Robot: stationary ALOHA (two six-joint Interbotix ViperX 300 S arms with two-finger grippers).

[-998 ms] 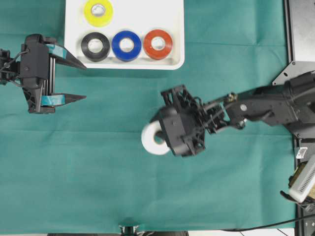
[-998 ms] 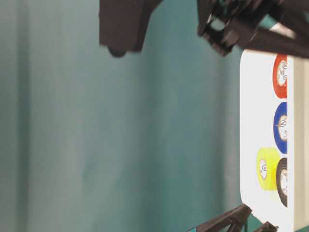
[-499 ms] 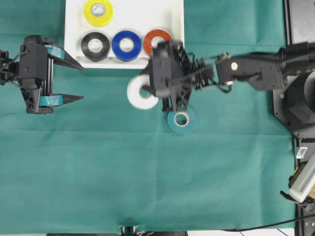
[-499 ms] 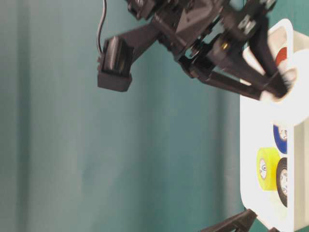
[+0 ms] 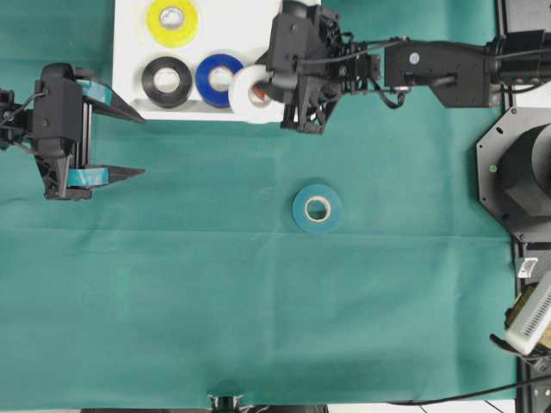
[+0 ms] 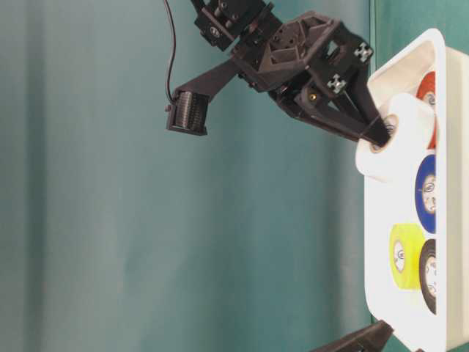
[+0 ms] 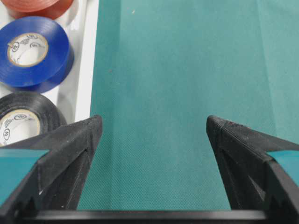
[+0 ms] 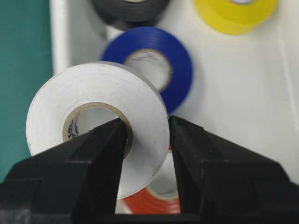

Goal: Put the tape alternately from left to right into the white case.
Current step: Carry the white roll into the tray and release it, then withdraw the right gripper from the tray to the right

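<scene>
On the left side of the green cloth [image 5: 172, 301], the left gripper [image 5: 129, 144] hangs with its jaws spread wide and nothing between them; its upper finger lies over the lower left corner of the white case [image 5: 301, 110]. From the left wrist view the two black fingers [image 7: 70, 154] frame only bare cloth, with the case rim just beside the left one.

In the white case, a yellow roll [image 5: 171, 19] lies in the upper row. Below it stand a black roll [image 5: 167, 80] and a blue roll [image 5: 218, 77] side by side. A red roll [image 8: 156, 203] is next in this row, but it is mostly hidden under the gripper, so its exact place is hard to tell.

The right gripper [image 5: 269, 86] reaches across to the case and pinches the white roll [image 5: 250, 94] by its wall, one finger inside the core and one outside. The roll is held above the lower rim of the case, between the blue roll and the red one, and it seems not to touch the bottom.

A teal roll [image 5: 317, 207] lies flat on the cloth, well apart from the case.
</scene>
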